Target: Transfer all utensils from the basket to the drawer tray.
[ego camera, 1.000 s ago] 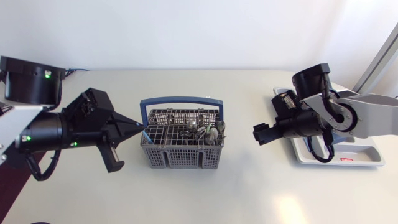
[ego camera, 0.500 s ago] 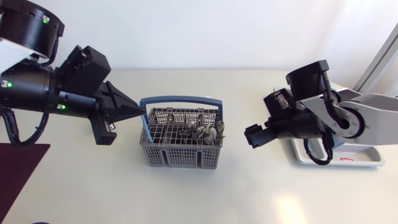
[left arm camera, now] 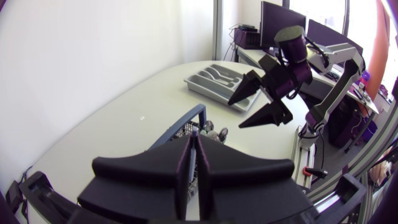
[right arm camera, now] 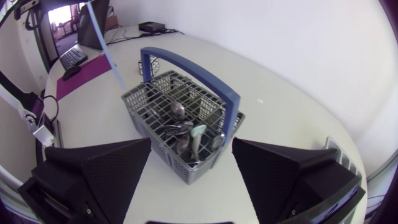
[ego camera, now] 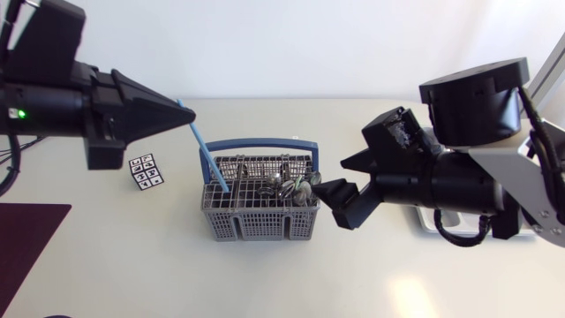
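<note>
Up at the left, pinching a thin blue utensil (ego camera: 208, 150) in the left gripper (ego camera: 187, 111), with the fingers pressed together on its upper end. Hanging slantwise from there down toward the left end of the grey basket (ego camera: 256, 221), beside the blue handle (ego camera: 256, 141). Cannot tell whether the lower tip is clear of the mesh.

In the basket's right half, a cluster of spoons (ego camera: 284, 187) and other metal cutlery, lying tilted against the dividers.

Just beside the basket's right end, hovering with the right gripper (ego camera: 329, 177), fingers spread wide and holding nothing. Seen from the right wrist, framing the basket between those two fingers.

Behind the right arm, well apart from the basket, the grey drawer tray (left arm camera: 214, 79) flat on the surface (ego camera: 265, 274).

Left of the basket, a small numbered cube (ego camera: 146, 170).
</note>
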